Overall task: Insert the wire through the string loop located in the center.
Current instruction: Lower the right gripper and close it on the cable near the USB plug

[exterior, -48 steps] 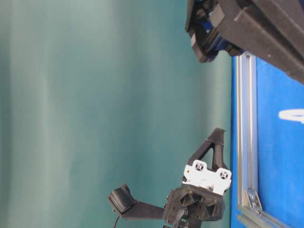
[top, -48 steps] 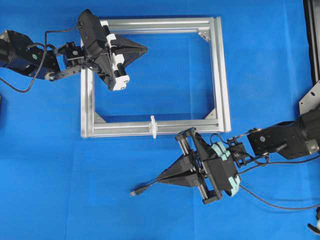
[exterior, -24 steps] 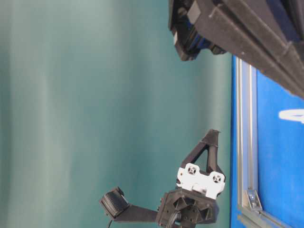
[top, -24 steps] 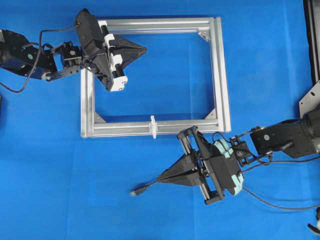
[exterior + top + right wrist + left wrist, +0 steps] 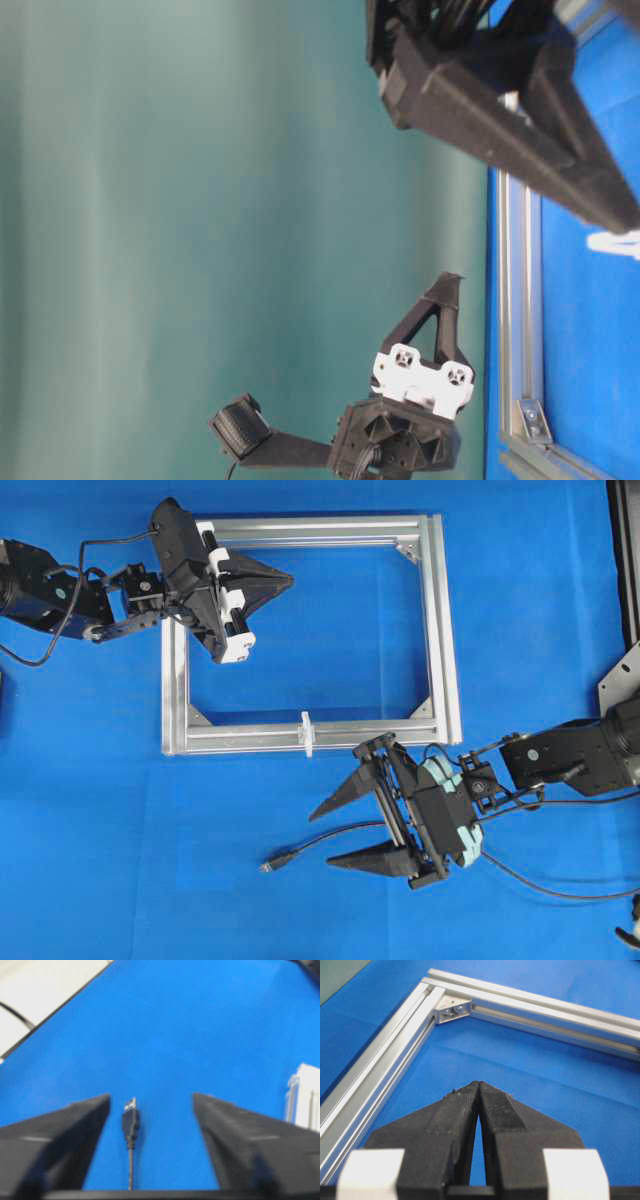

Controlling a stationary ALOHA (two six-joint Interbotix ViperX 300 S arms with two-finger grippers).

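Blue cloth-covered worktop (image 5: 90,810) carries a silver aluminium rectangular frame (image 5: 440,630), w/ the tiny white upright string loop (image 5: 307,732) on the middle of its near rail. The thin black flexible wire w/ small dark plug (image 5: 272,863) lies flat on the cloth just below that rail, between the spread fingers of the right tool (image 5: 345,832), released, nothing held; left tool (image 5: 285,579) is clenched empty over the frame. Wire looks light and limp, so prob. best gripped close behind the plug so the tip doesn't droop when aimed at the loop.

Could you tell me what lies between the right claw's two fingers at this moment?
The wire, plug end forward, lies on the blue cloth between the open right claw fingers, untouched; the right wrist view shows it.
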